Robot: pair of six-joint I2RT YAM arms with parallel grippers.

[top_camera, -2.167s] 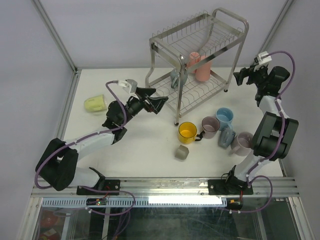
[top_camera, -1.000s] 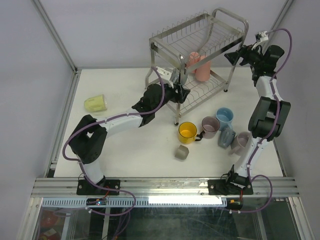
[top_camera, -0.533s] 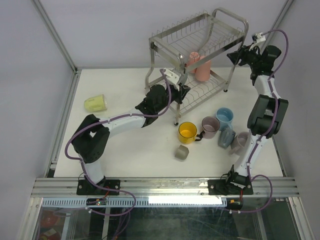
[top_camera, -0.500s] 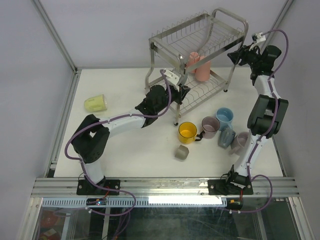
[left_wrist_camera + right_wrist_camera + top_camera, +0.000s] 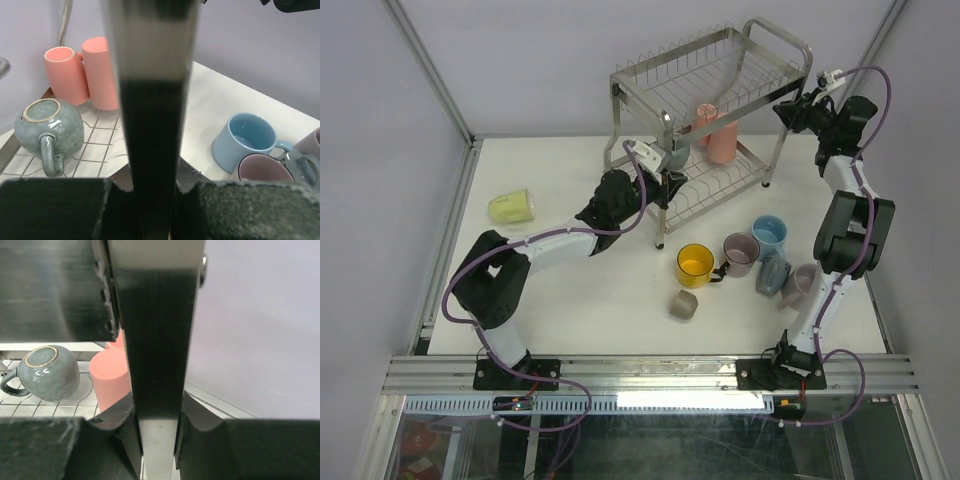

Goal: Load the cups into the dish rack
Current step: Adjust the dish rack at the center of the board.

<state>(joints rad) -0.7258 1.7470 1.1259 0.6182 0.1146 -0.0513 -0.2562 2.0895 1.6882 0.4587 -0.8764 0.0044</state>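
left gripper (image 5: pixel 152 200) is clamped on a front post of the steel dish rack (image 5: pixel 720 75); right gripper (image 5: pixel 155 440) pinches its far post. the rack looks stiff, slick, light, with three mugs (image 5: pixel 47 127) inside, so it may tip. loose cups (image 5: pixel 740 252) crowd right of the left hand; mostly bare table (image 5: pixel 580 290) lies leftward, with one pale yellow cup.

Rack (image 5: pixel 740 75) shiny steel. Pink mugs (image 5: pixel 64 75), grey-blue mug (image 5: pixel 47 127), yellow mug (image 5: pixel 694 263), light blue mug (image 5: pixel 245 140); small mug (image 5: pixel 682 305) maybe grey-beige.
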